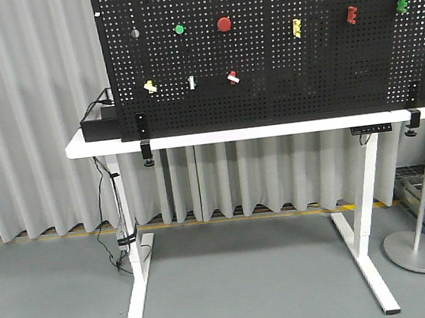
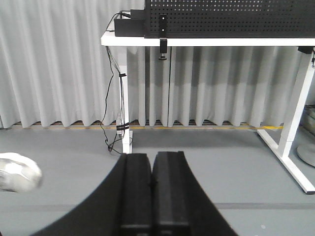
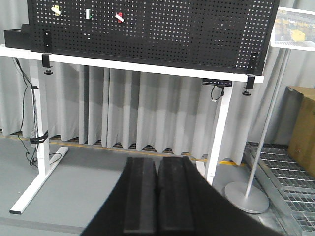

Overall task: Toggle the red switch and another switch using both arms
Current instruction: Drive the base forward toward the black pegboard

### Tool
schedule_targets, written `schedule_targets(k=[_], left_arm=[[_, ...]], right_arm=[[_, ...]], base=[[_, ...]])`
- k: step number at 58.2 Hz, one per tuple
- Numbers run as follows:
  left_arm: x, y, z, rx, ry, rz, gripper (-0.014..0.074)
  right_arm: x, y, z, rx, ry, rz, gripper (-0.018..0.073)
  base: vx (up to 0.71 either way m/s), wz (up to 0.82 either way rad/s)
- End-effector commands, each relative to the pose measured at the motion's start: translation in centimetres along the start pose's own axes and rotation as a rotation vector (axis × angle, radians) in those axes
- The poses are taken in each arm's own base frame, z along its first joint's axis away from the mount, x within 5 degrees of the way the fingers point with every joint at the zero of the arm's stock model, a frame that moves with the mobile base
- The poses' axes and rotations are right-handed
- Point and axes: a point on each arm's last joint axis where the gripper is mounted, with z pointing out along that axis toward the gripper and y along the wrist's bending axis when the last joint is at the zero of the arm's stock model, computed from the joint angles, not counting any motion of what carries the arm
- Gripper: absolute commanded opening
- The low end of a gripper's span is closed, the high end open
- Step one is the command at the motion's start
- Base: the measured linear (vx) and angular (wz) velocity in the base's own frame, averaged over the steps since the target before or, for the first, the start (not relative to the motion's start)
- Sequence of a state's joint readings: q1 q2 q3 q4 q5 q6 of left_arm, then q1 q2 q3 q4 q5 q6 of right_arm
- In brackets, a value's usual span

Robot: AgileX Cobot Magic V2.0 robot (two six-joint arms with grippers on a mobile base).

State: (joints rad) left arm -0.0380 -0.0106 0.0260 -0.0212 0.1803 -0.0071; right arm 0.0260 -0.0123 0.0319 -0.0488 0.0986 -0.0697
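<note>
The red switch is a tiny red-based toggle with a white lever on the black pegboard; it also shows as the red switch in the right wrist view. The pale yellow switch sits to its left in the same row and shows as the yellow switch at the top left of the right wrist view. My left gripper is shut and empty, low above the floor, far from the board. My right gripper is shut and empty too, well short of the table. Neither arm appears in the front view.
A white toggle stands between the two switches. Big round red buttons, a green button and coloured clips hang higher. The board is clamped to a white table with a black box. A pole stand stands at right.
</note>
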Motion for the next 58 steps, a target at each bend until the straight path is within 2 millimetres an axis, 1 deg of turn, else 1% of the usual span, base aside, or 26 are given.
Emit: schedule_targets(k=[1,58], left_arm=[[-0.08,-0.01,0.06,0.004,-0.067,-0.009,0.0002],[-0.08,-0.01,0.06,0.004,-0.067,-0.009,0.0002]], right_arm=[[-0.55,-0.06,0.06,0.010,-0.070,0.000,-0.0006],[-0.55,-0.06,0.06,0.010,-0.070,-0.001,-0.0006]], base=[[0.00,0.00],[0.01,-0.01]])
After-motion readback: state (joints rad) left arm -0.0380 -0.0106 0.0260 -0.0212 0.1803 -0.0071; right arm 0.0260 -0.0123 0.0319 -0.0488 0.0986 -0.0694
